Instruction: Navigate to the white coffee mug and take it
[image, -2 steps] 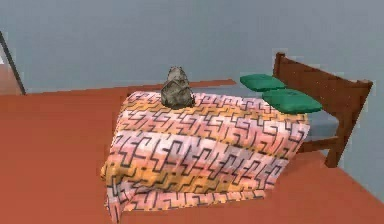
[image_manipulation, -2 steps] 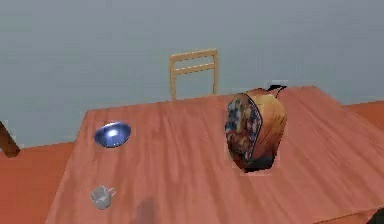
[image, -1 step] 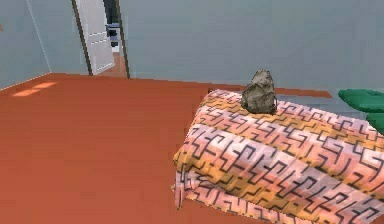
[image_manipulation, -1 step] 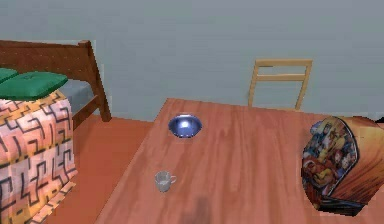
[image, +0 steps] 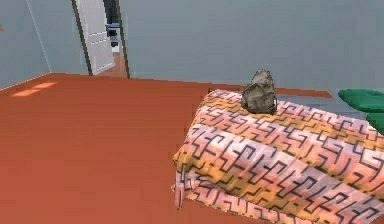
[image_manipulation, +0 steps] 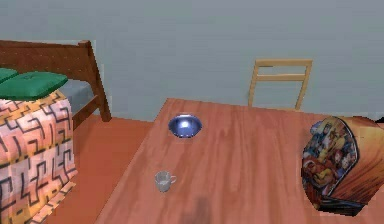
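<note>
A small pale mug stands on the reddish wooden surface near its left edge, apart from a round blue bowl. A bed under an orange patterned blanket lies ahead. I cannot tell the state of the jaws.

Small pale handled mug, upright on the wooden table

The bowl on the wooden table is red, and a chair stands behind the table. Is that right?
Not quite: the arm side view shows the bowl is blue. It does sit on the wooden table, with a chair behind.
</note>
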